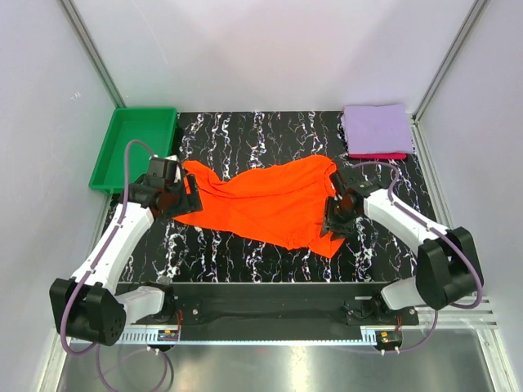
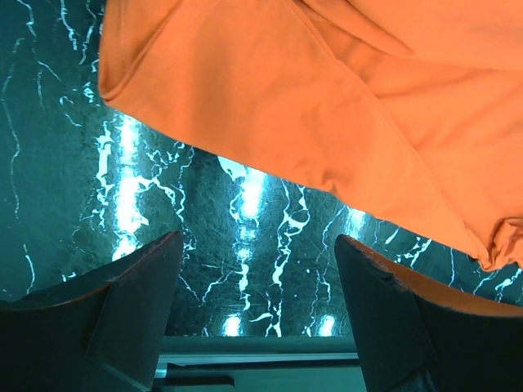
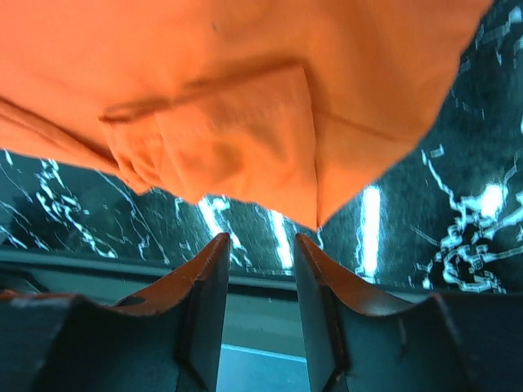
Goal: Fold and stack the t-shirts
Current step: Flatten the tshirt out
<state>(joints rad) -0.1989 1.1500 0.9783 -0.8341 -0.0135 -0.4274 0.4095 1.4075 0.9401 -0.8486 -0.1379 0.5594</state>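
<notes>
1. Left jaws, seen from above, sit at the left edge of the orange-red t-shirt (image 1: 270,200) and the right jaws at its right edge. It lies crumpled between them on the black marbled counter (image 1: 245,131). Beyond the right jaws, a folded lavender t-shirt (image 1: 377,128) rests on a crimson-pink t-shirt (image 1: 377,155).
2. Left wrist: the jaws are spread wide with nothing between them, and the orange-red t-shirt (image 2: 327,98) lies just ahead of the tips.
3. Right wrist: the jaws are narrowly parted, seemingly pinching nothing. A folded corner of the orange-red t-shirt (image 3: 245,82) lies just beyond the tips.
</notes>
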